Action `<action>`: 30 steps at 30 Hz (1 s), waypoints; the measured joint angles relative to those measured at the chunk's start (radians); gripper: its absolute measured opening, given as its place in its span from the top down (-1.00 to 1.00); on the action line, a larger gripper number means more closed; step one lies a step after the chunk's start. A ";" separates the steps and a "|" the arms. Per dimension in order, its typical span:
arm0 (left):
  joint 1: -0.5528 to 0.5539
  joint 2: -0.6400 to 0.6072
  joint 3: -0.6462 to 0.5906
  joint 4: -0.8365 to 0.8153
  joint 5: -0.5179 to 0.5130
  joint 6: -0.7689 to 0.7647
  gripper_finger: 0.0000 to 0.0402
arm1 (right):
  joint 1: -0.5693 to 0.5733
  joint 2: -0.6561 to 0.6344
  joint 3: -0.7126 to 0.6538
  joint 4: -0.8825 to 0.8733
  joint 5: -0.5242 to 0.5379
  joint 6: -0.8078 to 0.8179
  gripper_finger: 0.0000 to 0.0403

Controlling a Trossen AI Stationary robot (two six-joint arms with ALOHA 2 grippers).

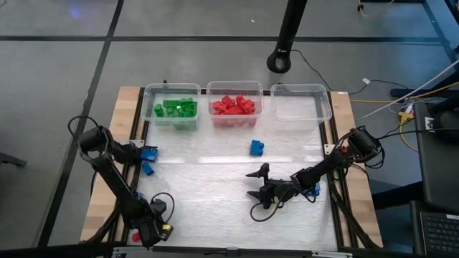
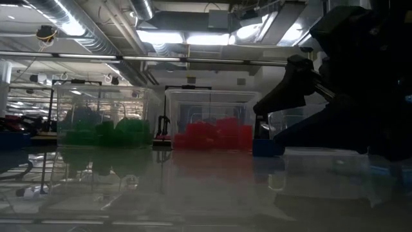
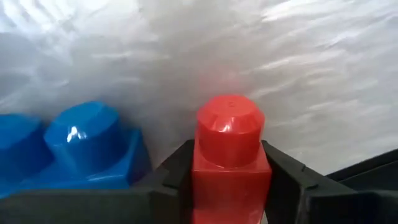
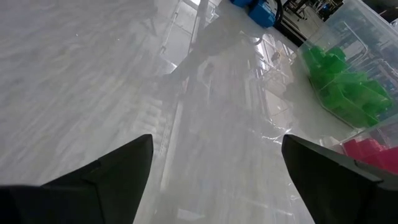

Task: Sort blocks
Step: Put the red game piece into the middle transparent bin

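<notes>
Glossy plastic blocks [image 3: 231, 163], clear bins [image 1: 301, 102]

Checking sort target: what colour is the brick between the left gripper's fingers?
Red brick, between the left gripper fingers; clearest in the left wrist view.

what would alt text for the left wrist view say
A red block stands upright between the left gripper's two dark fingers, which press against its sides. A blue block sits just beside it on the pale table.
</notes>
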 joint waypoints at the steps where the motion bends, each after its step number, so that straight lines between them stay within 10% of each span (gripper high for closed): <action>1: 0.004 -0.004 0.000 -0.005 -0.008 0.018 0.40 | 0.000 0.000 0.000 0.000 0.000 0.000 -0.77; 14: 0.268 -0.160 0.052 -0.196 -0.249 0.516 0.38 | 0.001 0.000 0.000 -0.002 -0.068 0.000 -0.77; 30: 0.892 -0.333 0.119 0.089 -0.377 1.570 0.35 | 0.001 0.007 0.000 -0.014 -0.141 0.028 -0.77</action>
